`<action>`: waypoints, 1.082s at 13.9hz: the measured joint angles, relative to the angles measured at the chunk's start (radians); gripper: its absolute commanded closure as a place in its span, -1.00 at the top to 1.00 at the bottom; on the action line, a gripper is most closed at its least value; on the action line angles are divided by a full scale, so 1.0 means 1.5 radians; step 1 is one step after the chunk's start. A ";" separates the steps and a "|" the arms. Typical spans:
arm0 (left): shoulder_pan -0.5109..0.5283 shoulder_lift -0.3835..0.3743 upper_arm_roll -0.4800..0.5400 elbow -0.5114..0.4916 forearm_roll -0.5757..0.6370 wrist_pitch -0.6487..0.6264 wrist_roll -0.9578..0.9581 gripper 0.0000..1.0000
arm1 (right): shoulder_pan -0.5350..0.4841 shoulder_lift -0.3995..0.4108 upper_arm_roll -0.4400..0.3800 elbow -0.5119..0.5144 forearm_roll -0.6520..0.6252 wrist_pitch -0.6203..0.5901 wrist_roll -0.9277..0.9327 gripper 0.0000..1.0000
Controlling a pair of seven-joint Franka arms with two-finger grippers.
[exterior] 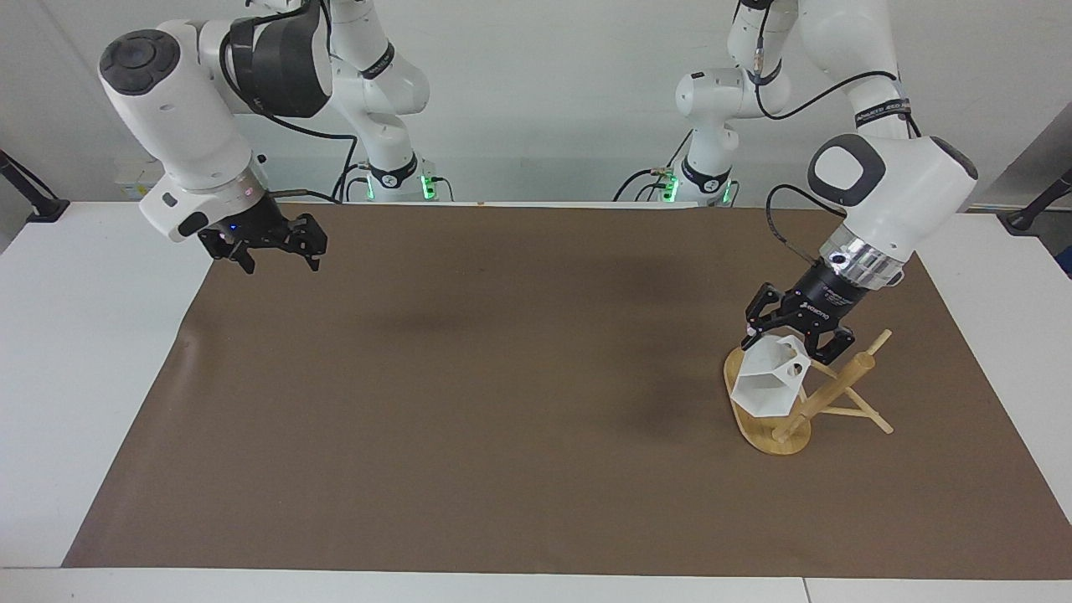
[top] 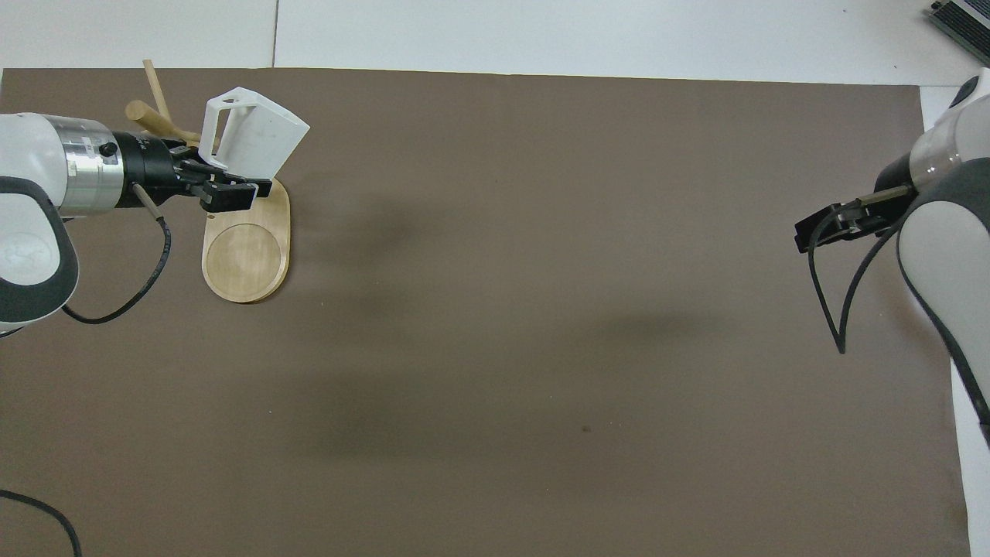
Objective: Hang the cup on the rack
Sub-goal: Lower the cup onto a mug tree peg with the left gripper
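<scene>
Brown matte mat (exterior: 502,402) bears bamboo oval-based rack (exterior: 758,394).

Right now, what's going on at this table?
The left gripper is shut on the white faceted cup at its body, holding it over the bamboo mug rack, close to the post but not yet on a peg. The right gripper hangs open over the brown mat's edge, still moving away.

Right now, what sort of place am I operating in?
Most likely a robotics lab: two white arms bolted at a white table under a brown mat, bare walls, and only test props, a cup in the left gripper over a rack.
</scene>
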State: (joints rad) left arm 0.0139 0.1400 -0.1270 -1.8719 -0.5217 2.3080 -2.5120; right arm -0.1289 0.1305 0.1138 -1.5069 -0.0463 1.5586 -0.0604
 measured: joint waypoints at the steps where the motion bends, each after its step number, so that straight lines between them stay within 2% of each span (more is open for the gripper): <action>1: 0.003 0.000 0.000 -0.002 0.000 0.004 -0.015 -1.00 | 0.000 -0.002 -0.005 0.006 -0.001 0.000 0.000 1.00; 10: 0.015 -0.003 -0.003 -0.031 0.001 0.030 -0.139 -1.00 | -0.005 -0.039 -0.029 0.036 -0.004 -0.022 0.001 1.00; 15: 0.015 -0.007 -0.001 -0.042 0.000 0.033 -0.158 -1.00 | -0.006 -0.049 -0.056 0.036 -0.004 -0.023 0.001 1.00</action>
State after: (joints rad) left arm 0.0359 0.1297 -0.1292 -1.9346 -0.5212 2.3579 -2.7491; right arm -0.1380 0.0566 0.0300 -1.4525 -0.0526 1.5242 -0.0583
